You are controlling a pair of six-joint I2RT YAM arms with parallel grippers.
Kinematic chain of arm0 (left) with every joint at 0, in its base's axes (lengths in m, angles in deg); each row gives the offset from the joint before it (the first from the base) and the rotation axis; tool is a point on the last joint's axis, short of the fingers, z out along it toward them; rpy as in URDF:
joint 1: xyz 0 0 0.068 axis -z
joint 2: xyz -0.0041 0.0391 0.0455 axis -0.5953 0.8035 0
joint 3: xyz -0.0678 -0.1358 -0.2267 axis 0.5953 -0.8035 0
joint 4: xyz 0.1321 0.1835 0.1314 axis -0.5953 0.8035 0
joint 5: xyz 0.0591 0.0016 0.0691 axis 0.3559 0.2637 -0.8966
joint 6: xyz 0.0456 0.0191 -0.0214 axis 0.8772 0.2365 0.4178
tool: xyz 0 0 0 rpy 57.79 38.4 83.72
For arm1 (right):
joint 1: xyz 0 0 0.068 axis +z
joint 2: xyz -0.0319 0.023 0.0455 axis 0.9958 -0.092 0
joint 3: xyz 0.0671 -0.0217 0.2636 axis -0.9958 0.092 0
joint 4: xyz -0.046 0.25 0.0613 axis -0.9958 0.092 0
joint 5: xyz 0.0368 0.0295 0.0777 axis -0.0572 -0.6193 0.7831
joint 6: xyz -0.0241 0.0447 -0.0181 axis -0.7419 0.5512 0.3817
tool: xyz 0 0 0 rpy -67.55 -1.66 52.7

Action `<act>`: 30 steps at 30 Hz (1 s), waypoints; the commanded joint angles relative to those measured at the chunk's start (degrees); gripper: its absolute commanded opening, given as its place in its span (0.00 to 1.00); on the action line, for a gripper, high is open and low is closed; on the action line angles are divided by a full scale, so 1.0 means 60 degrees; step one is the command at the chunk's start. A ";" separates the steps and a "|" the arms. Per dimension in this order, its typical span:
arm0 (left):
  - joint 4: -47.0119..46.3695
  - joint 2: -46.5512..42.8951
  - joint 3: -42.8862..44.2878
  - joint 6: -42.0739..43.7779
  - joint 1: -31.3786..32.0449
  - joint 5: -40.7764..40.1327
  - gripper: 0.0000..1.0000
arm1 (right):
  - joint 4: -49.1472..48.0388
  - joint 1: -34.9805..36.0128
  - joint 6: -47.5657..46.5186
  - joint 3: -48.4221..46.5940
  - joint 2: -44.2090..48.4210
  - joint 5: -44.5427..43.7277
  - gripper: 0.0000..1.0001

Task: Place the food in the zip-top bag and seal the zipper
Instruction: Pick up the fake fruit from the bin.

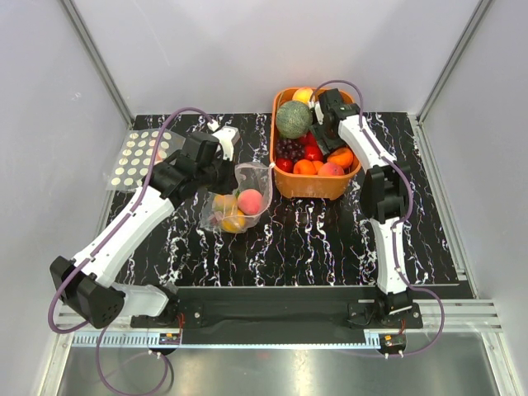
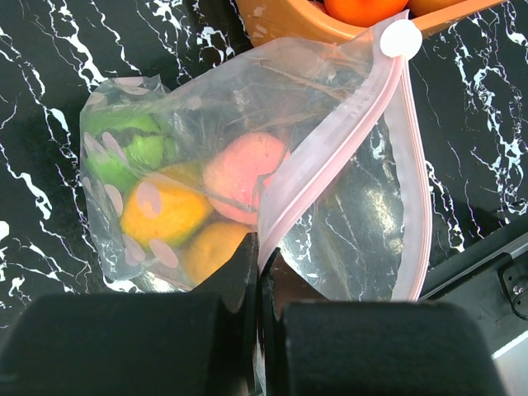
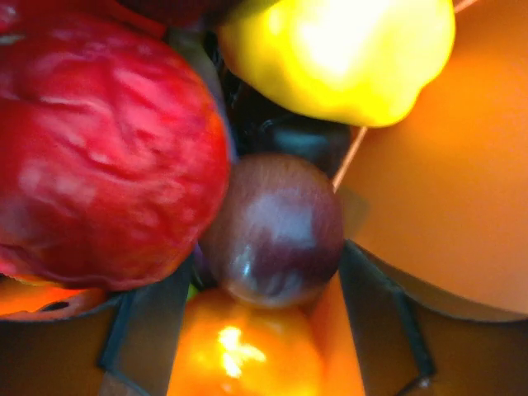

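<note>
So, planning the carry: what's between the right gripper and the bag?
Top view: grapes, red fruit, then the basket wall; the bag mouth reaches that wall.

Dark purple fruit (beside red fruit (image 3: 99, 148))

Light: bright and even, coming from above; the pale walls look washed out in the top view.
Shadows: soft and short on the black table (image 1: 313, 239).
Glare: white streaks on the zip-top bag (image 2: 346, 206); hot spots on the yellow fruit (image 3: 338, 49) and the orange fruit (image 3: 239, 351).
Focus: the top and left wrist views are sharp; the left gripper (image 2: 257, 268) is a dark, featureless mass; the right wrist view is blurred throughout.
Colour: a heavy orange cast from the basket wall (image 3: 445, 190).
</note>
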 commanded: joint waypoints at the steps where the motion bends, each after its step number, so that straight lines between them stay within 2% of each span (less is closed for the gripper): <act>1: -0.0388 -0.0273 -0.0026 0.0147 -0.0029 0.0196 0.00 | -0.0934 -0.0076 -0.0314 0.0119 0.0465 0.0247 0.80; 4: -0.0388 -0.0332 -0.0040 0.0191 -0.0029 0.0123 0.00 | -0.1067 -0.0076 -0.0388 -0.0027 0.0363 0.0526 0.81; 7: -0.0402 -0.0346 -0.0055 0.0191 -0.0043 0.0138 0.00 | -0.1169 -0.0061 -0.0475 -0.0174 0.0202 0.0527 0.76; 10: -0.0388 -0.0346 -0.0055 0.0206 -0.0043 0.0123 0.00 | -0.1695 -0.0076 -0.0651 0.0321 0.0260 0.0585 0.70; 11: -0.0373 -0.0346 -0.0055 0.0220 -0.0043 0.0123 0.00 | -0.2045 -0.0076 -0.0695 0.0426 0.0260 0.0614 0.67; 12: -0.0373 -0.0346 -0.0055 0.0235 -0.0029 0.0123 0.00 | -0.2194 -0.0076 -0.0710 0.0514 0.0260 0.0644 0.58; 14: -0.0373 -0.0346 -0.0055 0.0235 -0.0029 0.0109 0.00 | -0.2428 -0.0076 -0.0652 0.0689 0.0362 0.0688 0.47; 15: -0.0373 -0.0346 -0.0055 0.0235 -0.0029 0.0123 0.00 | -0.2560 -0.0076 -0.0594 0.0850 0.0493 0.0717 0.45; 19: -0.0373 -0.0317 -0.0055 0.0235 -0.0043 0.0123 0.00 | -0.3762 -0.0061 -0.0227 0.2329 0.2115 0.1214 0.42; 26: -0.0358 -0.0346 -0.0011 0.0235 -0.0058 0.0079 0.00 | -0.3133 0.0129 0.0504 0.3324 0.3978 0.1040 0.41; 30: -0.0227 -0.0332 0.0121 0.0206 -0.0043 0.0065 0.00 | -0.3176 0.0421 0.1164 0.4350 0.5484 0.1666 0.40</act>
